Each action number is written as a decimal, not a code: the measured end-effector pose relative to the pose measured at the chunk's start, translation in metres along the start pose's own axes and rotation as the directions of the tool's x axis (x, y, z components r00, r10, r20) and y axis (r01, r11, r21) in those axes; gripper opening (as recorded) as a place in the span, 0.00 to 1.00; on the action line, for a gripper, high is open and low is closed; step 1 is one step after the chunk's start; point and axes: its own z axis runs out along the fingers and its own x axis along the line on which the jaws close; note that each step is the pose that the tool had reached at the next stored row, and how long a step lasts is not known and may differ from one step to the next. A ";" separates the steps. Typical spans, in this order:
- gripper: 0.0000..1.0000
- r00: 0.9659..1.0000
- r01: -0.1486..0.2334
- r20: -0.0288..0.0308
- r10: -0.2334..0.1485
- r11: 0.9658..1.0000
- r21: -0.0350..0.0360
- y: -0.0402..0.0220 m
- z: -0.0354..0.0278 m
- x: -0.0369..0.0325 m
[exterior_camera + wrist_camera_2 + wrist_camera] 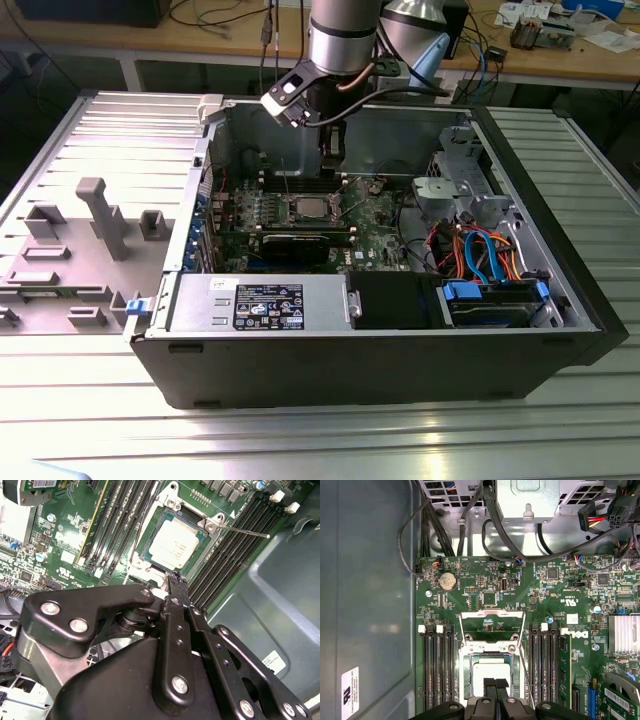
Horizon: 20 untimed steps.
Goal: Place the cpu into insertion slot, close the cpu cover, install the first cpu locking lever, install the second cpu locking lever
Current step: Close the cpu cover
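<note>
The cpu lies flat in the insertion slot, its silvery-tan top facing up. It is a small pale square on the green board in the exterior view. The cpu cover stands swung open past the slot's far edge, with board showing through its window. A thin locking lever sticks out unlatched beside the slot. My gripper hangs just above the slot, shut, with nothing between its fingertips.
Long black memory slots run along both sides of the socket. The case's grey wall is close on one side. A finned heat sink, cables and the drive bay surround the board.
</note>
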 end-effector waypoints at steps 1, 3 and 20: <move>0.11 1.000 0.000 0.000 0.000 1.000 0.000 0.0000 0.0000 0.0000; 0.11 1.000 0.000 0.000 0.000 1.000 0.000 0.0000 -0.0001 0.0000; 0.11 0.999 0.033 0.000 -0.033 0.999 0.001 0.0092 -0.0001 0.0000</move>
